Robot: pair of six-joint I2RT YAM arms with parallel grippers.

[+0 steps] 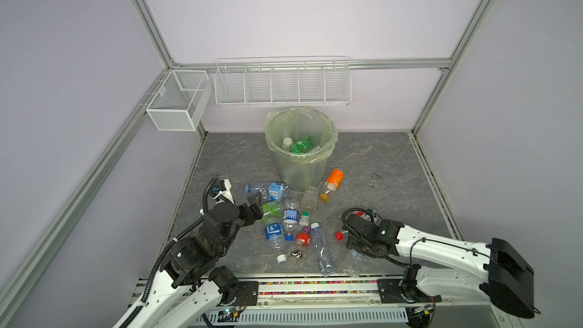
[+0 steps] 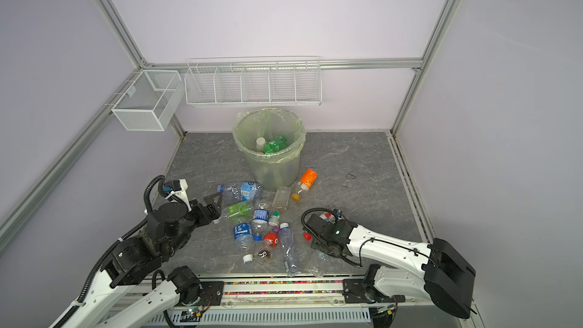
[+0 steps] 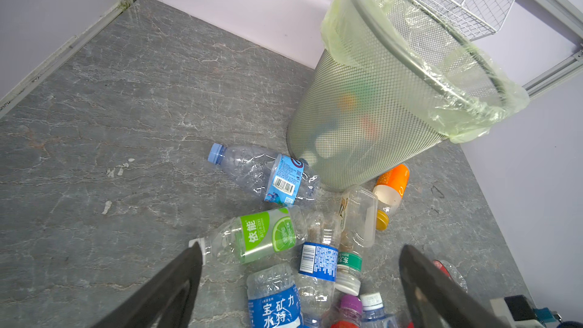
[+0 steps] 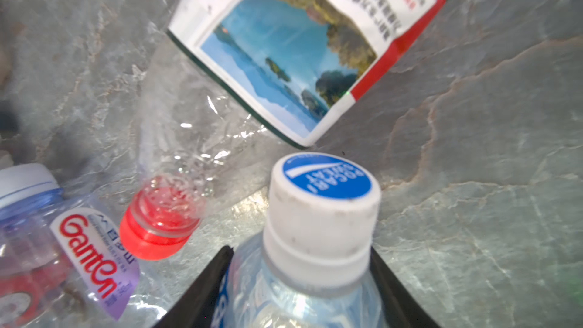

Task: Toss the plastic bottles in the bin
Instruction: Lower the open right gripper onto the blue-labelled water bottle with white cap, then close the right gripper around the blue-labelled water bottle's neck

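The bin (image 1: 285, 159) (image 2: 296, 140) (image 3: 362, 140), lined with a pale green bag, stands at the back with several plastic bottles inside. More plastic bottles lie scattered in front of it, among them a green-labelled one (image 1: 272, 208) (image 3: 265, 235), a blue-labelled one (image 1: 273, 189) and an orange one (image 1: 333, 180). My left gripper (image 1: 259, 207) (image 3: 302, 247) hangs open just above the green-labelled and neighbouring bottles. My right gripper (image 1: 349, 245) (image 4: 299, 257) is low near the front, its fingers pressed on both sides of a clear bottle with a white cap (image 4: 321, 209).
A white mesh box (image 1: 178, 100) hangs on the left wall and a long wire rack (image 1: 282, 83) on the back wall. A red-capped crushed bottle (image 4: 161, 225) and a Ganten bottle (image 4: 94, 257) lie close to the right gripper. Metal frame posts bound the grey table (image 1: 394, 165).
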